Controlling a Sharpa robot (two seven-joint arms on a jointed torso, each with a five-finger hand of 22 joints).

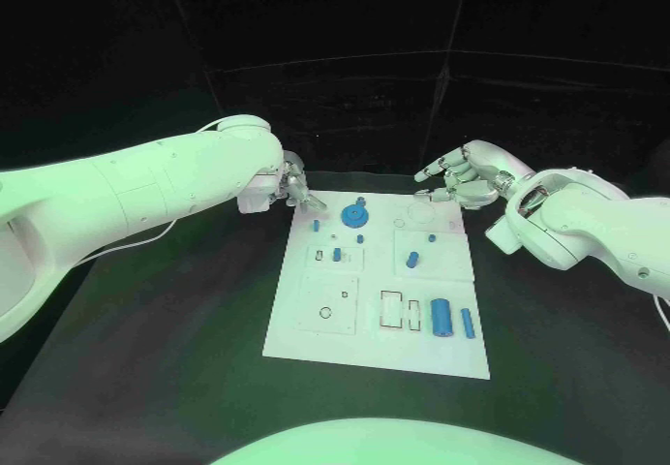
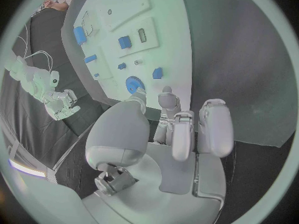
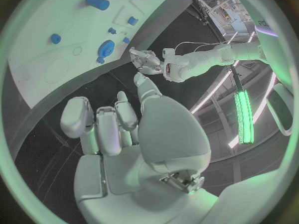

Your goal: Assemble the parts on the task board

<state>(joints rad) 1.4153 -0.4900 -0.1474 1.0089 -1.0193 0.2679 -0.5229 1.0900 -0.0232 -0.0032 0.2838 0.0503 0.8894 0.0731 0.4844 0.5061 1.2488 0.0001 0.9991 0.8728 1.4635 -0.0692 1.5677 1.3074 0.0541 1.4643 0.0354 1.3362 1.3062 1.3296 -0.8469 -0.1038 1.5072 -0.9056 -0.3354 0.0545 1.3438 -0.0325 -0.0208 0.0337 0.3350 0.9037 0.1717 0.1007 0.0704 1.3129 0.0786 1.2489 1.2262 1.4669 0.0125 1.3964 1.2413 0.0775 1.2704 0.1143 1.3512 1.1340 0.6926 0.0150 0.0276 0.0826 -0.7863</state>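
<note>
The white task board (image 1: 319, 334) lies flat on the black table (image 1: 167, 329), and everything else sits in relation to it. Just off its far left corner hangs the left hand (image 1: 289, 186), fingers apart and a little curled, nothing between them; the left wrist view shows its fingertips (image 2: 167, 95) just short of the board's edge, not touching it. Off the far right corner hovers the right hand (image 1: 462, 175), fingers likewise spread and holding nothing, above the table beside the board.

On the board itself, near the far edge, lies a blue gear (image 1: 354, 212) (the toothed rim reads clearly from the left wrist (image 2: 134, 84)). Beside it toward the left corner is a small blue peg (image 1: 316, 225), and just nearer than the gear a second small blue piece (image 1: 360, 238). A blue block (image 1: 337, 255) stands in a slot on the left half, around mid-board. On the right half lies a short blue pin (image 1: 412, 259). Toward the near right corner a fat blue cylinder (image 1: 441, 317) lies beside a thin blue rod (image 1: 468, 323), close but apart, both pointing along the board's length
</note>
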